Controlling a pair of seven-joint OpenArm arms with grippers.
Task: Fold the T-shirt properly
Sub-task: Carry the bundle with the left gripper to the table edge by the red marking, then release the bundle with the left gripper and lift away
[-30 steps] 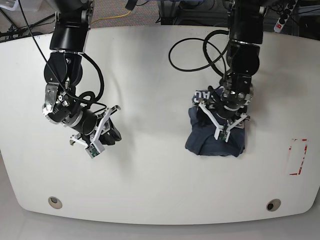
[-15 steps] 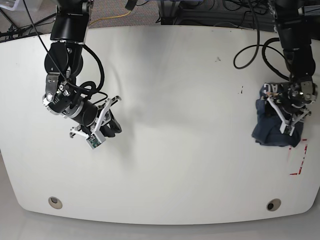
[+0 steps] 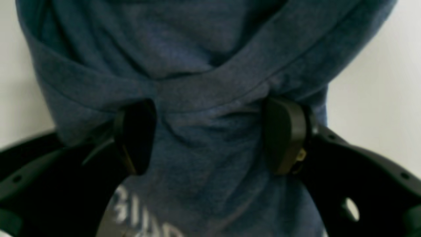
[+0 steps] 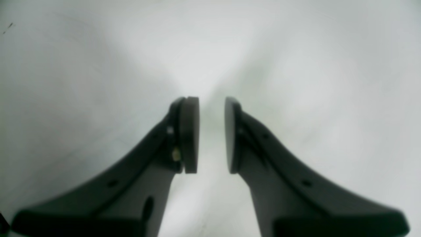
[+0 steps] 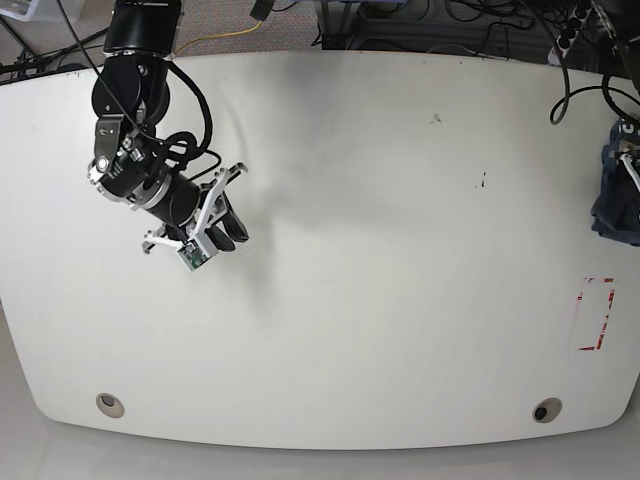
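The T-shirt (image 5: pixel 612 205) is a bunched dark navy bundle at the far right edge of the base view, partly cut off by the frame. In the left wrist view the T-shirt (image 3: pixel 197 49) fills the picture, with bits of white lettering at the bottom. My left gripper (image 3: pixel 210 135) is shut on a thick fold of it, one black pad pressed in on each side. My right gripper (image 5: pixel 228 232) hovers over the bare table at the left. Its fingertips (image 4: pixel 189 131) stand a narrow gap apart with nothing between them.
The white table (image 5: pixel 380 300) has a red tape outline (image 5: pixel 597 313) near its right edge, below the shirt. Two round holes (image 5: pixel 110 404) (image 5: pixel 546 410) sit near the front edge. Cables lie beyond the far edge.
My left arm has carried the bunched T-shirt from the table's middle right to the far right edge of the base view. The right arm has shifted slightly up.
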